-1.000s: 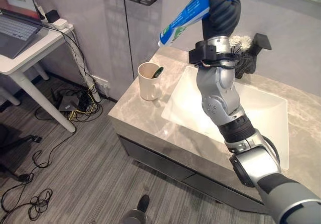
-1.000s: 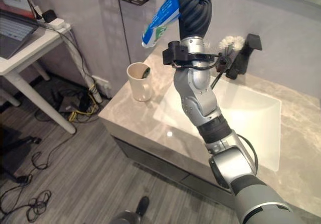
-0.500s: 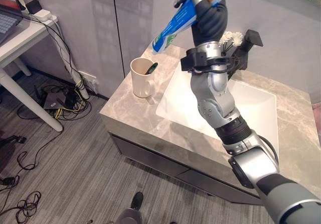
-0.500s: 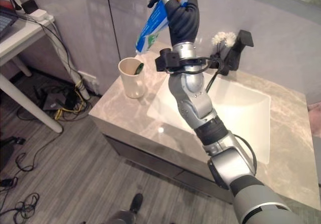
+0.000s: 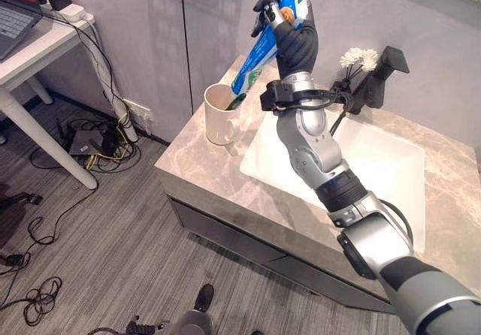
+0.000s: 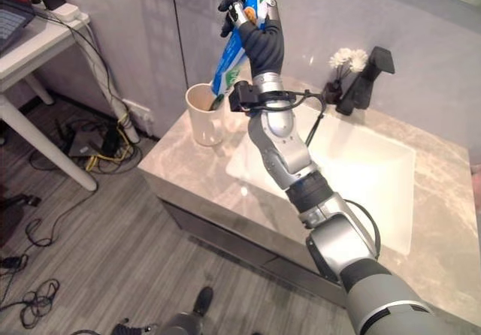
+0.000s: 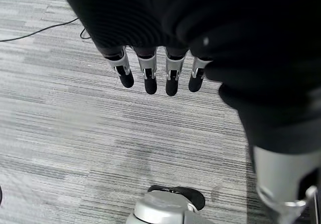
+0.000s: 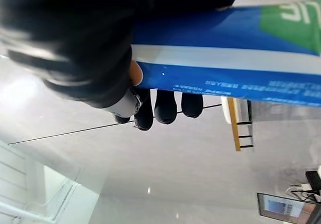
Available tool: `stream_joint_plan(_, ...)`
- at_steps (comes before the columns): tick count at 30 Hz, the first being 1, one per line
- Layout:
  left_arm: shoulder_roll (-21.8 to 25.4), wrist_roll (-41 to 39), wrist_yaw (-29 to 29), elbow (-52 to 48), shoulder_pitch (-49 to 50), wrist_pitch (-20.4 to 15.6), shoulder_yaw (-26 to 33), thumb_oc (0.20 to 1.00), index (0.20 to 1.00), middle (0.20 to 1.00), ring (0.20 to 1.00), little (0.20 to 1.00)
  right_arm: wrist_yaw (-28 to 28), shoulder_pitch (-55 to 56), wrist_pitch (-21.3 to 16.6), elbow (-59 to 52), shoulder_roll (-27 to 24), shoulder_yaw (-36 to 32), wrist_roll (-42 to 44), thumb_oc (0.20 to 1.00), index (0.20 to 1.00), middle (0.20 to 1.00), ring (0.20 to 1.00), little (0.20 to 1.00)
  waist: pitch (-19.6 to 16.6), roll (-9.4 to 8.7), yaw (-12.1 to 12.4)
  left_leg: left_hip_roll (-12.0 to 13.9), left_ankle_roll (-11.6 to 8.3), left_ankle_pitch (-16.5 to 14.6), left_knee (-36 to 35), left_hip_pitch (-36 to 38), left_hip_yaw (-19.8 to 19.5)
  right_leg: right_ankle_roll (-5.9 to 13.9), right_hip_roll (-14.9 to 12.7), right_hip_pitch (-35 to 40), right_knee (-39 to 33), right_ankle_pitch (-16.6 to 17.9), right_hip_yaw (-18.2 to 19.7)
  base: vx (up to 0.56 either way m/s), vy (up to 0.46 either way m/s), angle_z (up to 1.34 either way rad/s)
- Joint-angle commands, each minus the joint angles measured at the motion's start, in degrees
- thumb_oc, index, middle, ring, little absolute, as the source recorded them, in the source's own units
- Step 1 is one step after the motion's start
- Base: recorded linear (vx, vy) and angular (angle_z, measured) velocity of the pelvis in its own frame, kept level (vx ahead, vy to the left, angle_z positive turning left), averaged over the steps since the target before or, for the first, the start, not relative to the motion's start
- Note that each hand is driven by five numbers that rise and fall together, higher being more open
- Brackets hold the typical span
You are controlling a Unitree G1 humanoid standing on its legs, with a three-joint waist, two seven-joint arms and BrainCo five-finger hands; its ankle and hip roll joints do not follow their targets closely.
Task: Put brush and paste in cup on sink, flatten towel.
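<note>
We see a marble tabletop with a white sink, centre frame. Right hand clamped on toothpaste above cup. Grey floor, white desk upper left. Left hand fingers straight.

A cream ceramic mug stands on the grey marble countertop, at its left end, just left of the white rectangular basin. A blue-and-green toothpaste tube slants above the mug, its lower end at the rim. Behind the basin stands a black faucet. Far left sits a white table, cables on the floor beside it.
</note>
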Motion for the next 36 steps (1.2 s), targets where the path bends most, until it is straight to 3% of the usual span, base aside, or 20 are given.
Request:
stream_joint_plan(1,1.96,0.96,1.28,3.31,0.10,-0.91,-3.02,1.000,1.000,1.000,1.000,1.000,0.00,-5.72,-2.29,0.52,-0.98,-0.26,-1.85,0.200,0.200,0.200,0.200,0.200,-0.49,0.28,1.45,3.85,-2.32,-2.41,0.15,0.96,0.99,4.21,-6.99,-1.72,-0.11,7.25,-0.25,0.00,0.000,0.00)
stream_joint_plan(9,2.70,0.86,1.57,3.09,-0.39,-1.18,-3.31,1.000,1.000,1.000,1.000,1.000,-0.23,-7.27,-1.43,1.08,-0.89,1.11,-3.29,0.200,0.200,0.200,0.200,0.200,0.26,-0.16,2.23,3.50,-2.33,-2.03,0.15,-0.21,0.21,4.42,-7.02,-2.20,-0.11,7.29,-0.97,0.00,-0.001,0.00)
stream_joint_plan(22,3.82,0.69,2.04,2.48,-2.07,-1.72,-4.10,1.000,1.000,1.000,1.000,1.000,-1.09,-8.64,-1.23,0.94,-1.89,1.78,-4.80,0.200,0.200,0.200,0.200,0.200,2.40,-2.39,3.52,2.95,-2.10,-1.71,0.15,-2.24,-0.78,4.67,-7.00,-3.51,-0.11,7.76,-1.50,0.00,0.000,0.06)
stream_joint_plan(36,2.94,-0.15,3.46,2.50,-3.14,-1.33,-3.44,1.000,1.000,1.000,1.000,1.000,-0.25,-8.01,-1.09,-1.33,-2.42,4.22,-6.53,0.200,0.200,0.200,0.200,0.200,2.39,-3.32,2.58,3.10,-1.94,-2.26,0.15,-1.56,0.06,4.68,-7.15,-3.28,-0.11,7.75,-1.11,0.00,0.000,0.00)
